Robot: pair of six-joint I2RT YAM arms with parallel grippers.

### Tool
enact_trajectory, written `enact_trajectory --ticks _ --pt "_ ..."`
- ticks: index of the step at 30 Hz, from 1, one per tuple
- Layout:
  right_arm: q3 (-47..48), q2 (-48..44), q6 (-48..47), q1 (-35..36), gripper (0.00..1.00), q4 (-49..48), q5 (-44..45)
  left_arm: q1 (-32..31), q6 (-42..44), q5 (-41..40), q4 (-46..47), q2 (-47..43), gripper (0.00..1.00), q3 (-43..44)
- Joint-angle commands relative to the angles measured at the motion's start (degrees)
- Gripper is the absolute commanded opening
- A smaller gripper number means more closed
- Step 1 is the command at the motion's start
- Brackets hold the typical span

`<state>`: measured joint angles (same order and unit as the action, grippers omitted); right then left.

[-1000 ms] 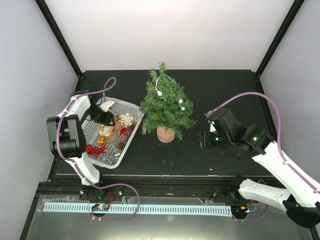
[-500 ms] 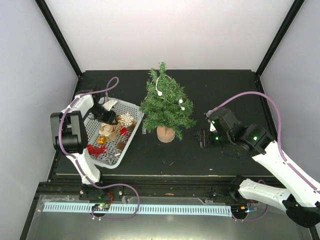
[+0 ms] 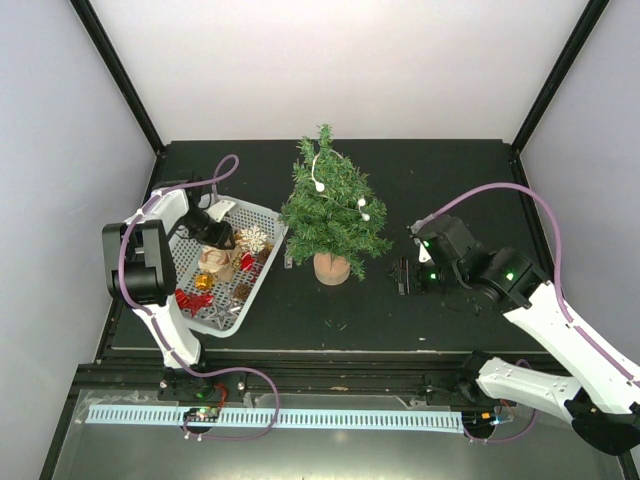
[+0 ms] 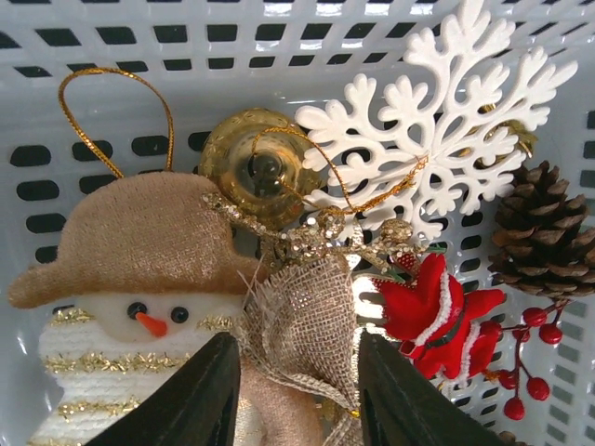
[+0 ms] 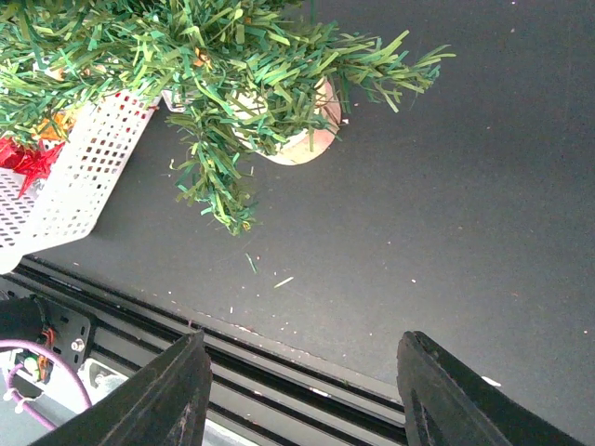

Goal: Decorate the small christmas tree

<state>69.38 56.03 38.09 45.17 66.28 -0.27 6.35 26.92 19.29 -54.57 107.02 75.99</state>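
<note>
**LEFT JAWS AT THE ORNAMENT; TREE TO THEIR RIGHT, BEYOND THE BASKET RIM**

1. Left jaws. The left gripper (image 4: 297,364) points down into the basket (image 3: 268,212). Its jaws stand partly apart, one on each side of a burlap-and-gold ornament (image 4: 302,321). The fabric fills the gap between them. Whether it is clamped or only bracketed cannot be told from the wrist view.

2. Around the jaws. A snowman (image 4: 130,279) lies just to one side of the burlap piece and a red figure (image 4: 432,311) just to the other. A gold bell (image 4: 256,167), a white snowflake (image 4: 437,139) and a pine cone (image 4: 544,228) lie further on, toward the basket wall. The pieces touch and overlap, so a lift may drag a neighbouring piece or its hanging loop.

3. Bearing to the tree. The basket sits near the left edge of the tabletop (image 3: 440,180). The tree (image 3: 330,205) stands about midway between the left and right edges, just past the basket's right rim. It is upright on its round wooden base (image 3: 331,268), with its long axis vertical. A white bead string (image 3: 320,170) already hangs in the upper branches. From the left jaws the tree therefore lies to the right and higher. The move calls for a lift clear of the rim, then a carry to the right.

4. Right jaws. The right gripper (image 5: 302,355) hangs over bare tabletop on the tree's right side, wide open and empty. It is the nearer one to the base, but it carries nothing.
</note>
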Motion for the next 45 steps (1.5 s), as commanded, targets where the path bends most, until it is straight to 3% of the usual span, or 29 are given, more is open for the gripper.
enact_trajectory --ticks 1,4,10,16,25,35,40,45 --pt "0.84 0.49 0.42 -0.17 0.56 -1.24 -0.74 -0.33 0.07 -0.57 0.78 1.34 0.32 1.47" --pt "0.80 0.61 0.41 -0.18 0.56 -1.32 -0.69 -0.35 0.00 0.25 0.61 1.45 0.24 1.07" --pt "0.44 0.63 0.50 -0.19 0.56 -1.73 -1.04 -0.38 -0.07 1.34 0.83 1.27 0.22 -0.58" --pt "0.23 0.65 0.66 -0.13 0.56 -1.99 -1.18 -0.37 -0.02 1.99 0.77 0.17 0.02 -0.71" --pt "0.02 -0.15 0.81 -0.12 0.56 -2.03 -0.97 0.30 0.62 2.35 -2.25 -3.18 0.02 3.15" --pt "-1.85 -1.95 0.85 -0.13 0.56 -2.92 -0.98 3.24 5.40 6.24 -13.64 -9.95 0.02 9.00" --pt "-1.42 -2.32 -0.62 -0.16 0.56 -2.79 -0.14 3.08 8.66 12.59 -19.94 -16.23 0.02 11.15" --pt "-1.08 -2.55 -1.97 -0.12 0.56 -2.99 0.08 -0.19 12.26 21.26 -27.46 -22.30 0.02 19.27"
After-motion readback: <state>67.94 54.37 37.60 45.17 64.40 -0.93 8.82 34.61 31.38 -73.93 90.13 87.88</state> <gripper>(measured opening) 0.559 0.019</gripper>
